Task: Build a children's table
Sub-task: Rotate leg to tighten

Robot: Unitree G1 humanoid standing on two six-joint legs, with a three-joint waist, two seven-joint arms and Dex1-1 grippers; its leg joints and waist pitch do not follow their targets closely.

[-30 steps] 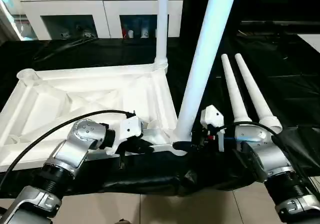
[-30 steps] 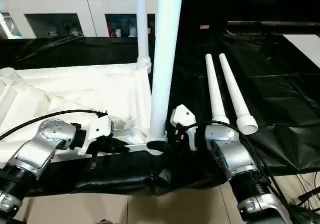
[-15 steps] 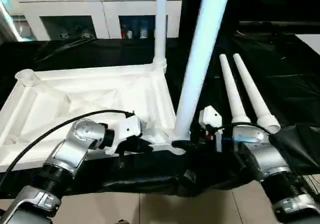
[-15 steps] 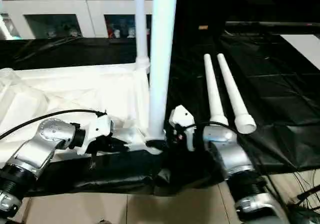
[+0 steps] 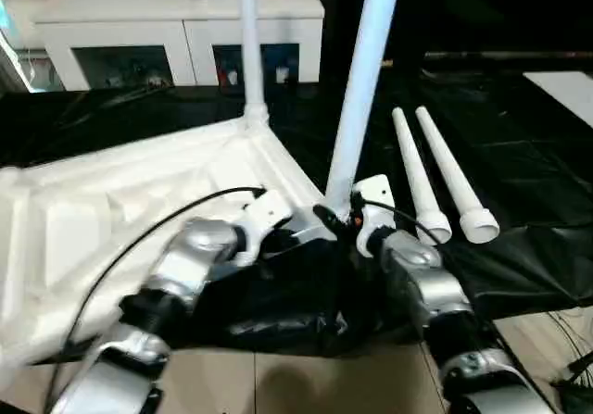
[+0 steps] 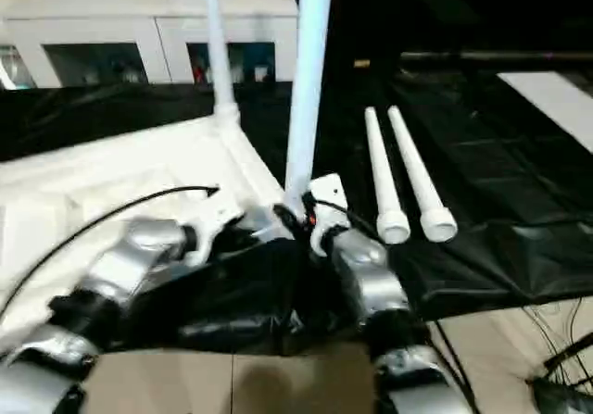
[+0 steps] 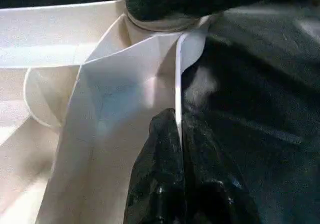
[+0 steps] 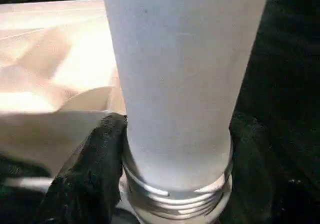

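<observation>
Children's table top (image 5: pixel 111 210) pinched at rim by left gripper (image 7: pixel 176 149); right gripper (image 8: pixel 170 184) clamped on leg (image 5: pixel 357 90): keep leg plumb, twist threads home.

bright overhead light, motion-blurred head views, dim soft-focus wrist views.

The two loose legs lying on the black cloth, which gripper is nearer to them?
Right. The right gripper grips the base of the upright leg, just beside the two loose legs. The left gripper pinches the tabletop's rim, farther off.
</observation>
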